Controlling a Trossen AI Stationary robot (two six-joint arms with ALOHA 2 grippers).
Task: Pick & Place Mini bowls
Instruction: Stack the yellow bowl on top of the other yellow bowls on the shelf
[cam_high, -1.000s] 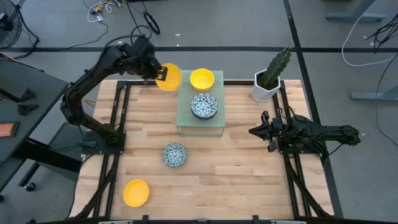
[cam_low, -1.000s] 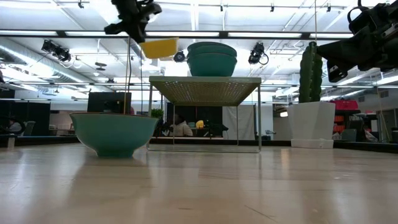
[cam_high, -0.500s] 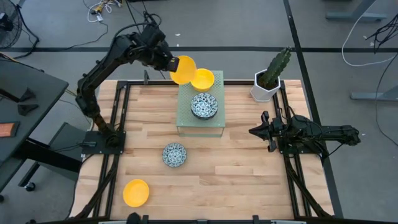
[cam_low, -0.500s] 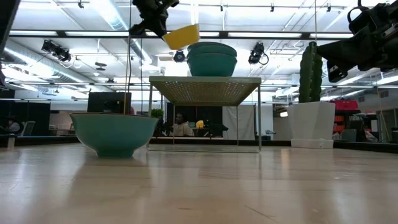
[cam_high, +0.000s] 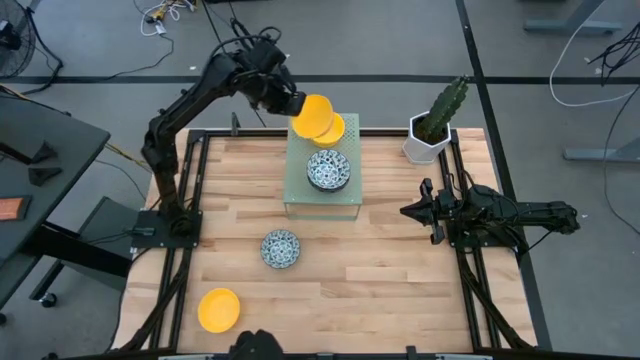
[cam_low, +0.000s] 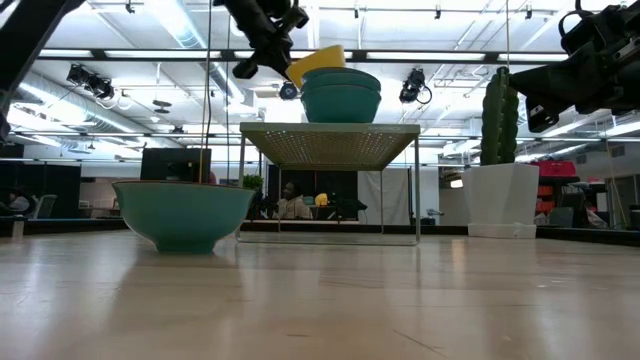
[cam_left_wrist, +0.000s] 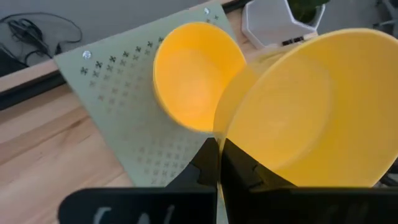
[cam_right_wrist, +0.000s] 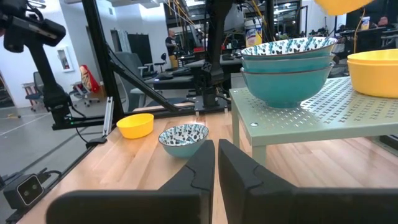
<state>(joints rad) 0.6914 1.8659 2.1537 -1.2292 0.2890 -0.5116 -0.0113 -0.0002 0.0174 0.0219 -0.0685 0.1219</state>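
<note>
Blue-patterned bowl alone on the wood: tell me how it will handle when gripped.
The lone patterned bowl looks rigid and probably light. Its smooth sloping wall might slip, so a rim pinch seems safer. Its narrow foot suggests that a push at the rim could tip it.

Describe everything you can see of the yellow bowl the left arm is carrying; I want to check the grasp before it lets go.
The held yellow bowl is plain, bright, smooth and glossy, with no pattern. It is tilted, its opening turned sideways rather than up. The left claw pinches its rim, fingers shut on the wall. It hangs above the rear of the green perforated rack, overlapping the yellow bowl on the rack from above; whether the two touch cannot be told.
</note>
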